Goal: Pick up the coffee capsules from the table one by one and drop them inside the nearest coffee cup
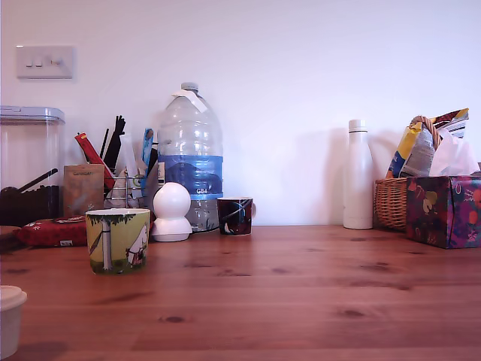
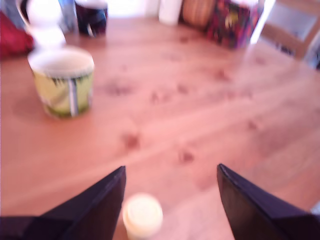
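In the exterior view the coffee capsule [image 1: 10, 320] sits at the desk's [image 1: 301, 301] near left edge, the coffee cup [image 1: 117, 240] at its one o'clock. Bare planks run rightward. In the wrist view the gripper [image 2: 170, 200] has its fingers [image 2: 97, 205] spread apart, the capsule just beside one.

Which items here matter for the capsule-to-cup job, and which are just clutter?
Job items:
coffee capsule, between the open jaws of the gripper
yellow-green coffee cup
table

Clutter:
dark patterned cup
white round-headed figure
water jug
white bottle
wicker basket
patterned box
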Action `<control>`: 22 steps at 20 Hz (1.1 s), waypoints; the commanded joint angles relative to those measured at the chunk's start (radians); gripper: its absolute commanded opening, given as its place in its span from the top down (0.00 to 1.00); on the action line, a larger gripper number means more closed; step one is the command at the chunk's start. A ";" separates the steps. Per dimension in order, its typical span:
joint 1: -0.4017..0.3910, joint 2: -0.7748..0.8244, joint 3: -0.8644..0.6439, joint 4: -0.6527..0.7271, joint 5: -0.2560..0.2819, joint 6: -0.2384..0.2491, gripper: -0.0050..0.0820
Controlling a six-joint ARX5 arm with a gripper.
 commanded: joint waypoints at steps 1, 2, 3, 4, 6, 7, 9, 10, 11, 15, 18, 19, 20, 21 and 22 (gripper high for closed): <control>-0.008 -0.010 -0.049 -0.008 -0.007 -0.008 0.34; -0.010 -0.010 -0.049 -0.006 -0.027 -0.014 0.34; -0.010 -0.010 -0.049 -0.011 -0.040 -0.019 0.34; -0.011 -0.010 -0.050 -0.015 -0.039 -0.024 0.34; -0.014 -0.010 -0.054 -0.020 -0.039 -0.037 0.34; -0.016 -0.010 -0.055 -0.021 -0.040 -0.040 0.34; -0.020 0.001 -0.056 -0.021 -0.039 -0.044 0.34; -0.025 0.013 -0.056 -0.018 -0.039 -0.048 0.34; -0.030 0.031 -0.059 -0.009 -0.039 -0.050 0.34; -0.062 0.153 -0.074 0.068 -0.039 -0.049 0.34; -0.089 0.262 -0.074 0.130 -0.043 -0.048 0.34; -0.096 0.298 -0.074 0.150 -0.048 -0.048 0.34; -0.103 0.336 -0.074 0.172 -0.059 -0.049 0.34; -0.111 0.375 -0.074 0.196 -0.066 -0.050 0.34; -0.117 0.411 -0.073 0.219 -0.070 -0.050 0.34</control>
